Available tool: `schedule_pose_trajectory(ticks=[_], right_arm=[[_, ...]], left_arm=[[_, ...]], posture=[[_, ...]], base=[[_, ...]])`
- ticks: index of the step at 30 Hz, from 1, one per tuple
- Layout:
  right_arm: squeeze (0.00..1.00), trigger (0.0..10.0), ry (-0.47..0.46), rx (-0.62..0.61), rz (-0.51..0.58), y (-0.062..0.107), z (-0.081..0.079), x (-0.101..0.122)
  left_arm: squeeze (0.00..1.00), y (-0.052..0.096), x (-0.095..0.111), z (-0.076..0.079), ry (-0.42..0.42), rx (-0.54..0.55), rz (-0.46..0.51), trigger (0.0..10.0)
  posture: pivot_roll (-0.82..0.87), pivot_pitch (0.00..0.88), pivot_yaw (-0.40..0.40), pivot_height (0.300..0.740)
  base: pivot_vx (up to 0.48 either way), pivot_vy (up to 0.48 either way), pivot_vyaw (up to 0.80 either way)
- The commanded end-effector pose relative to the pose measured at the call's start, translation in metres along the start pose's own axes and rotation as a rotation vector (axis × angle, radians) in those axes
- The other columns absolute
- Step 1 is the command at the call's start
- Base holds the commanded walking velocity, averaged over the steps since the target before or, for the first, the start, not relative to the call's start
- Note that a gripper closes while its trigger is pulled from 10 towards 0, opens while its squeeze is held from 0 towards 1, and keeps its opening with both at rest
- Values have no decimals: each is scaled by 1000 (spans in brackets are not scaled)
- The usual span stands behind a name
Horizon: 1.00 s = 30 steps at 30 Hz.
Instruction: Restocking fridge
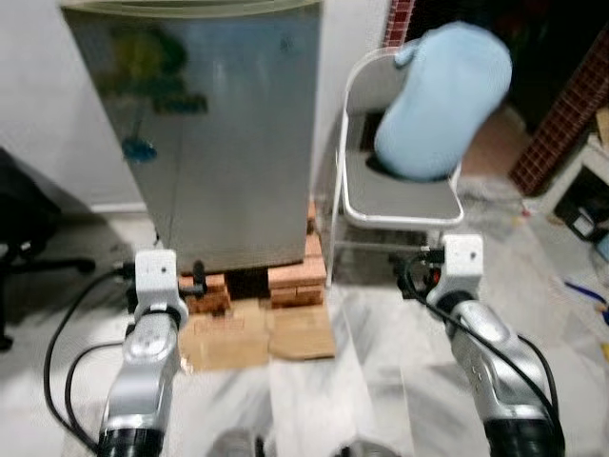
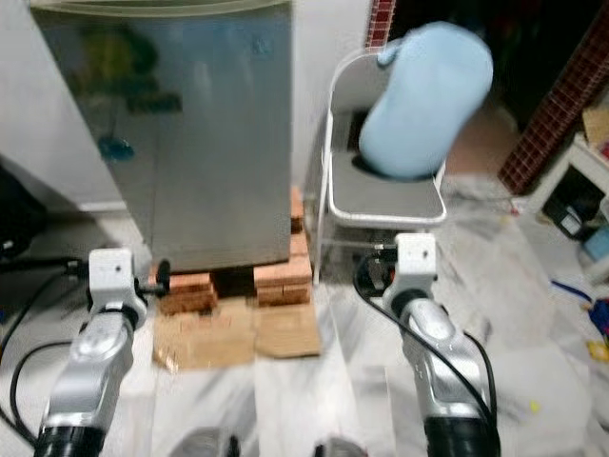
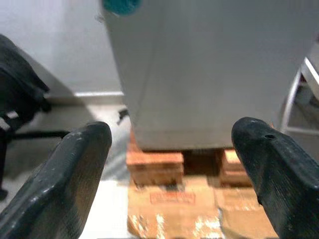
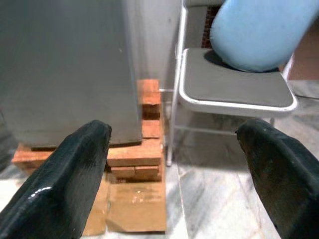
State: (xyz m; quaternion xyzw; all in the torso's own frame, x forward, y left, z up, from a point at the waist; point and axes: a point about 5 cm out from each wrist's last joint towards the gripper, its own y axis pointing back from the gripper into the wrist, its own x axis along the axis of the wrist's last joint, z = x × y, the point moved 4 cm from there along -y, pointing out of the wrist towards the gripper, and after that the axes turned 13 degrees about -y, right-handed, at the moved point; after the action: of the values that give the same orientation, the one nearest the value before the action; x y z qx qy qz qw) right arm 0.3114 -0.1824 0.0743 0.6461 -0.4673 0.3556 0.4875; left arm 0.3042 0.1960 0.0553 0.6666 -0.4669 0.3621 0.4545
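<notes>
A small grey fridge (image 1: pixel 219 133) stands straight ahead with its door closed and coloured stickers on the front. It rests on stacked orange bricks (image 1: pixel 295 276). Both silver arms reach forward at about the height of the fridge's base. My left gripper (image 3: pixel 172 144) is open and faces the fridge's lower front with nothing between its fingers (image 3: pixel 75 169). My right gripper (image 4: pixel 174 144) is also open and empty. It faces the fridge's right corner and the chair beside it.
Flattened cardboard (image 1: pixel 257 338) lies on the marble floor before the bricks. A white folding chair (image 1: pixel 400 205) holding a big light-blue cushion (image 1: pixel 442 100) stands right of the fridge. A black office chair (image 1: pixel 19 228) is at the left. Clutter (image 1: pixel 580 219) and a brick wall (image 1: pixel 561 124) lie at the right.
</notes>
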Motion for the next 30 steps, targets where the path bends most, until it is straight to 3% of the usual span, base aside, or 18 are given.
schedule_pose_trajectory(ticks=[1,11,13,21,30], right_arm=[[0,10000,2,29,25,-2,-8,6],[0,10000,15,-1,60,-2,-5,13],[0,10000,-4,-3,80,-1,-5,15],[0,10000,-26,-21,165,5,-2,27],[0,10000,-4,-53,174,9,4,29]], left_arm=[[0,2,4,-1,-20,-13,27,10000],[0,5,20,17,-34,-90,116,10000],[0,7,32,24,-80,-126,200,10000],[0,15,45,27,-103,-133,304,10000],[0,22,43,33,-66,-163,310,10000]], posture=[[40,0,-37,740],[33,0,-34,740],[25,0,-27,740],[22,0,-24,740],[16,0,-32,740]], base=[[0,0,0],[0,0,0],[0,0,0],[0,0,0],[0,0,0]])
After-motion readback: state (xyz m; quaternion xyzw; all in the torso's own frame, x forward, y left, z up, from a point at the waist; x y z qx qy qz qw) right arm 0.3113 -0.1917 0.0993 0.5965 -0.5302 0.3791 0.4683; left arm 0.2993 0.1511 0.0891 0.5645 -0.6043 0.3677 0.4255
